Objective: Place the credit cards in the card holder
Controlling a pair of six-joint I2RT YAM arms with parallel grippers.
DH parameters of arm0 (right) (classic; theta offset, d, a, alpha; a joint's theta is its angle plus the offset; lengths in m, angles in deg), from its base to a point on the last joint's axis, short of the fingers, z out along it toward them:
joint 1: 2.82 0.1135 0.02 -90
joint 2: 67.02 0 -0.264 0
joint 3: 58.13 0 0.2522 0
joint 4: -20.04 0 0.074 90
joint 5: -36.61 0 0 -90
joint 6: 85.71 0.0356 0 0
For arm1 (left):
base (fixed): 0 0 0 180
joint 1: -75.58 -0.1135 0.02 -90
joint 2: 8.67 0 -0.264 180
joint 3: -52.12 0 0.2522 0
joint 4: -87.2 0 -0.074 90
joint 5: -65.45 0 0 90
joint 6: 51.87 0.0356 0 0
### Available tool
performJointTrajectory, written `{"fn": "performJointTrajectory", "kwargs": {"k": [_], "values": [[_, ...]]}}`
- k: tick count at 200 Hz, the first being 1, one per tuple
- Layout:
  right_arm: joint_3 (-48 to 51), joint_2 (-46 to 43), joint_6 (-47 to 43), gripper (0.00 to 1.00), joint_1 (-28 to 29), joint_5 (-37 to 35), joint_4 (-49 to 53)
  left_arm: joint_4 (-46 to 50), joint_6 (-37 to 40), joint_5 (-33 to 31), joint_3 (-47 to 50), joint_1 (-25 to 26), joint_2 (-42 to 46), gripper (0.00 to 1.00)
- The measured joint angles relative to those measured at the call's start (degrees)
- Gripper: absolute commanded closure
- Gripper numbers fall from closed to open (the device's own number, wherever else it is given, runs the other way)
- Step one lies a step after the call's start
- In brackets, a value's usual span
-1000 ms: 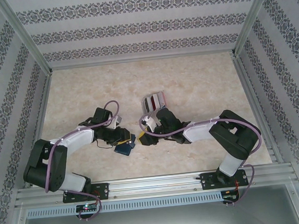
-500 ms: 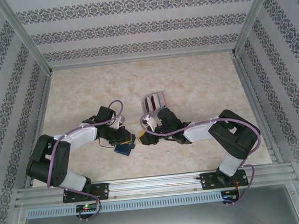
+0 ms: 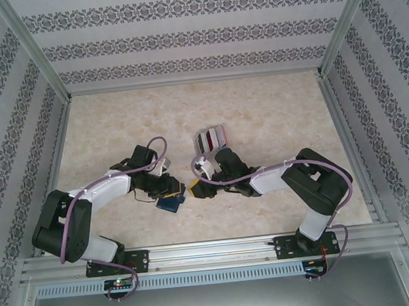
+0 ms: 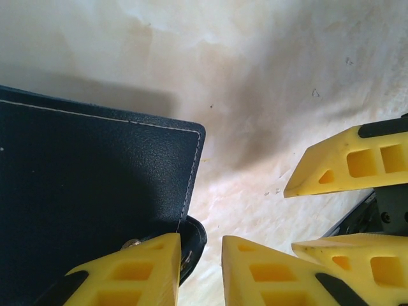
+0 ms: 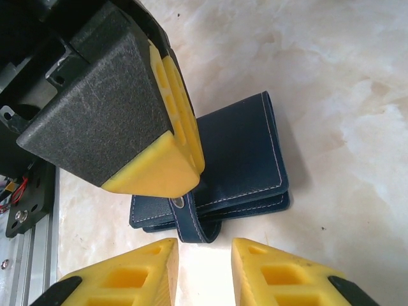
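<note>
From above, we see the small navy-blue folding card holder (image 3: 169, 204) lying on the beige marbled table (image 3: 279, 110), with the left gripper (image 3: 175, 192) over it and the right gripper (image 3: 194, 190) just beside. At the left wrist, its jaws stand narrowly apart beside the holder's snap strap (image 4: 194, 237), clamping nothing. At the right wrist, the jaws are narrowly parted and empty, near the closed holder.

the navy card holder (image 5: 236, 153) lies flat and folded shut, the red-white-dark credit cards (image 3: 212, 136) bunched farther back.
</note>
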Motion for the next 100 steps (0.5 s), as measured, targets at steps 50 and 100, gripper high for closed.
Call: {"fn": "performJointTrajectory", "kwargs": {"k": [50, 100], "values": [[0.0, 0.5, 0.2, 0.72, 0.0, 0.4, -0.2, 0.1, 0.0, 0.0, 0.3, 0.0, -0.7, 0.80], [0.7, 0.5, 0.3, 0.71, 0.0, 0.5, -0.7, 0.3, 0.0, 0.0, 0.2, 0.7, -2.1, 0.89]]}}
